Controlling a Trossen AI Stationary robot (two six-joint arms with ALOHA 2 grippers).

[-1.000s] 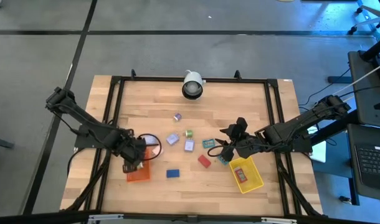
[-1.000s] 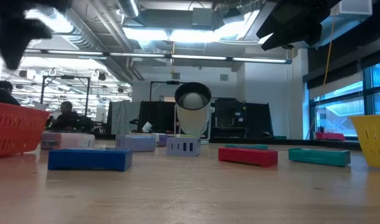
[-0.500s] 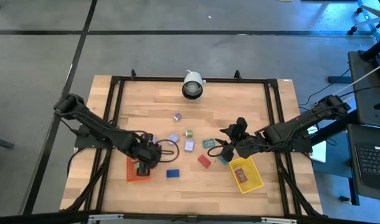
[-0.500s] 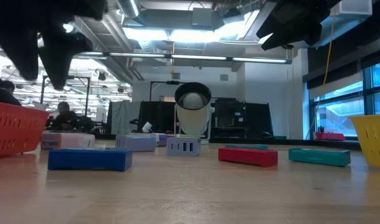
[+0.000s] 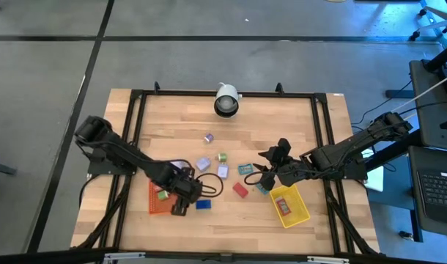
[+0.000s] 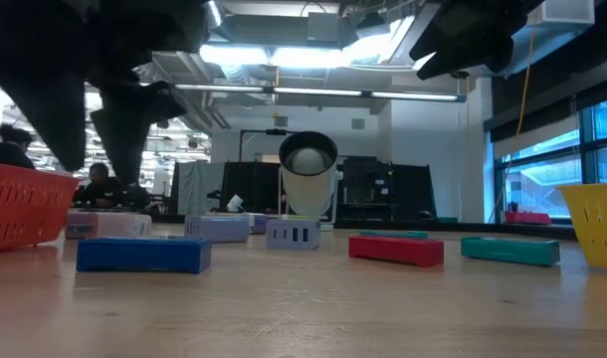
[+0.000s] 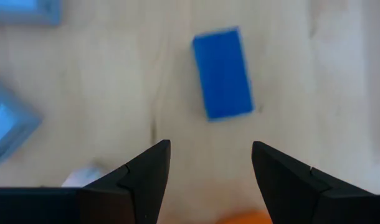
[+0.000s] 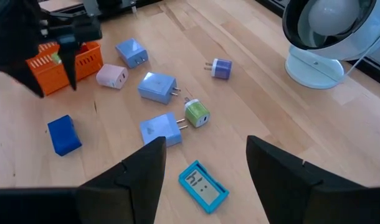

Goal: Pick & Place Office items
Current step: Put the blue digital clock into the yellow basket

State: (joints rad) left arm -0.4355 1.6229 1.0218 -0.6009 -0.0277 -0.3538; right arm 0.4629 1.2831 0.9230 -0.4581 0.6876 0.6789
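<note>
The office items lie loose at mid-table: a blue block, a red one, a teal one, lilac ones and a green one. My left gripper hangs open at the orange tray's right edge, pointing steeply down. The blue block lies flat on the wood just ahead of its fingers, untouched. My right gripper waits open above the table beside the yellow tray, with the teal card-like piece below it.
A white round lamp-like device stands at the far edge. The orange tray holds a green piece. A small purple piece lies toward the far side. Bare wood shows along the near edge. A black frame rims the table.
My left gripper has left the spot above the orange tray, going toward the table's right and near edges and down, close to the blue block, and its wrist has rolled. Its fingers stay open. No item has moved.
</note>
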